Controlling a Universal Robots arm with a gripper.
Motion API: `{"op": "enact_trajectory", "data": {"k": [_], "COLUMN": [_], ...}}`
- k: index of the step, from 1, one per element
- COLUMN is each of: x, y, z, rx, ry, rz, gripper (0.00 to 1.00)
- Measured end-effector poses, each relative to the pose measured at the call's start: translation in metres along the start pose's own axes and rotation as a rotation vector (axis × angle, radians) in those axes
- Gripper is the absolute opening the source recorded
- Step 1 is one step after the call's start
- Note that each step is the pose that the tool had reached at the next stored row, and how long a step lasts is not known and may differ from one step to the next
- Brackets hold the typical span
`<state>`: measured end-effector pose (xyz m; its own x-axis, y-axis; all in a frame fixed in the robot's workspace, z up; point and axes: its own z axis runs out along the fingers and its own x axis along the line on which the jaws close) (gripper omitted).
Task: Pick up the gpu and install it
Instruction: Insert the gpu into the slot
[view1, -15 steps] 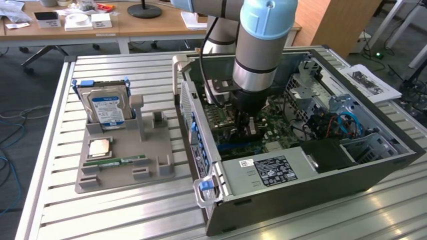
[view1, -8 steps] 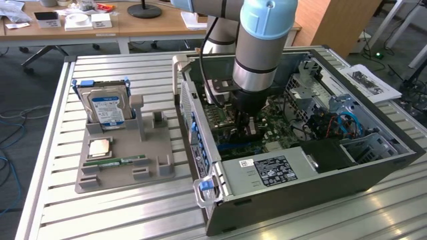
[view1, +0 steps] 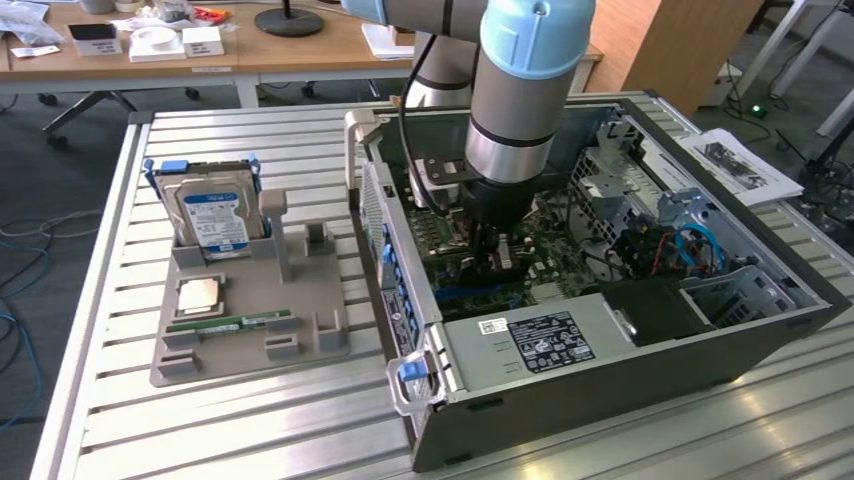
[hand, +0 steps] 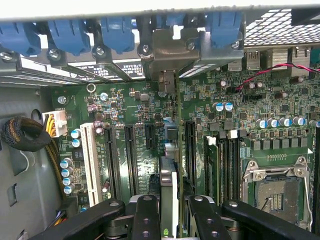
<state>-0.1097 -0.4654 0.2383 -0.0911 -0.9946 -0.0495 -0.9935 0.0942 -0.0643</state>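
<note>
Gripper: the gripper (hand: 170, 212) was down inside the case (view1: 747, 345), its black fingers (hand: 146, 215) clenched on the gpu (hand: 169, 187); the card stood edge-on between the two pads.
Gpu: held upright over the motherboard (hand: 280, 140), its long edge running along the black expansion slots (hand: 131, 155), probably so it could line up with one of them. Whether it had already seated in a slot could not be told.
Bracket end: the card's silvery metal end (hand: 165, 62) reached the rear wall at 12 o'clock from the gripper in the wrist view, under the row of blue latches (hand: 117, 32), apparently where such a card gets retained.
Arm: in the exterior view the arm (view1: 527, 90) came almost straight down into the open case, which suits a vertical press.
Tray: the grey tray (view1: 180, 355) lay at 9 o'clock from the case in the exterior view, well apart from the gripper. It carried the hard drive (view1: 214, 215) upright in a slot and the green memory stick (view1: 247, 323) lying flat.
CPU socket: the socket (hand: 275, 192) sat at about 3 o'clock from the gripper in the wrist view, untouched.
</note>
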Motion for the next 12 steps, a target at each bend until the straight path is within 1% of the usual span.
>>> {"op": "enact_trajectory", "data": {"k": [12], "x": [-0.0003], "y": [-0.0002], "z": [-0.0024], "rx": [0.0002], "ry": [-0.0011], "rz": [-0.003], "gripper": [0.27]}}
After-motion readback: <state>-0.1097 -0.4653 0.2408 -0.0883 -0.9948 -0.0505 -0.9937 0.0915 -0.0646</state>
